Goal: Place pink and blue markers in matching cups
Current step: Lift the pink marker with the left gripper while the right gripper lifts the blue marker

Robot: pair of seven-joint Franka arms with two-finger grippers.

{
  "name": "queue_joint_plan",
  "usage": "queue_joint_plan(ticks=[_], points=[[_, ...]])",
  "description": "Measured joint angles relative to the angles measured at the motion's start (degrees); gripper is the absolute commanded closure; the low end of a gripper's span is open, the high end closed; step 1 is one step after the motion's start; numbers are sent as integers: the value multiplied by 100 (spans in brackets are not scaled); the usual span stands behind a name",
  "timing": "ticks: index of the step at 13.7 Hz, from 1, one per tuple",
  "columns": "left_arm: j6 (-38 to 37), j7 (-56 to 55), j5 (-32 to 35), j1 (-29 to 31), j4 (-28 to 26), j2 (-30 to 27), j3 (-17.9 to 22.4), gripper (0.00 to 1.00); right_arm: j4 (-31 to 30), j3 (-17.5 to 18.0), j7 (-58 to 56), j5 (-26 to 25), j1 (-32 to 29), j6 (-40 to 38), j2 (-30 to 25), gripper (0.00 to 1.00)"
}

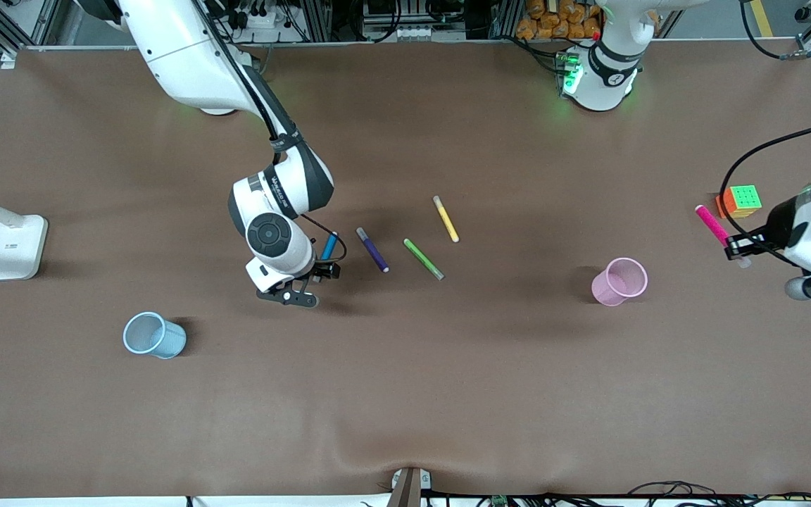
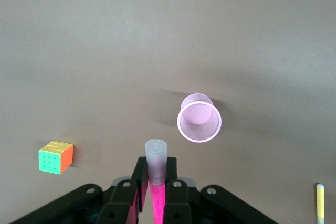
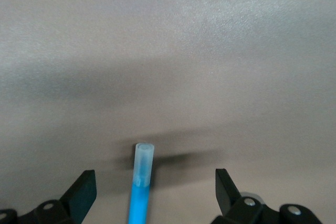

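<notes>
The blue marker [image 1: 329, 246] lies on the brown table, partly hidden under my right gripper [image 1: 315, 278]. In the right wrist view the marker [image 3: 142, 187] sits between the open fingers [image 3: 84, 190], which do not touch it; the gripper [image 3: 155, 192] is open. My left gripper [image 1: 735, 248] is shut on the pink marker [image 1: 712, 225] and holds it in the air at the left arm's end of the table. In the left wrist view the gripper [image 2: 156, 182] pinches the marker [image 2: 156, 161], pale cap outward. The pink cup [image 1: 619, 282] [image 2: 199, 118] and the blue cup [image 1: 154, 335] stand empty.
A purple pen [image 1: 372, 249], a green pen [image 1: 424, 259] and a yellow pen [image 1: 445, 219] lie beside the blue marker, toward the pink cup. A colour cube [image 1: 741, 201] [image 2: 55, 157] sits by the left gripper. A white lamp base [image 1: 15, 246] stands at the right arm's end.
</notes>
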Motion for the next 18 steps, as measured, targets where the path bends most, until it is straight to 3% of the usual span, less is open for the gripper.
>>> queue_joint_plan(ticks=[8, 18], points=[[-122, -1518, 0, 0, -205, 35, -62, 100, -212, 50, -71, 282, 41, 434, -1, 0], [-230, -2248, 0, -52, -421, 156, -100, 100, -504, 53, -192, 283, 137, 754, -1, 0]])
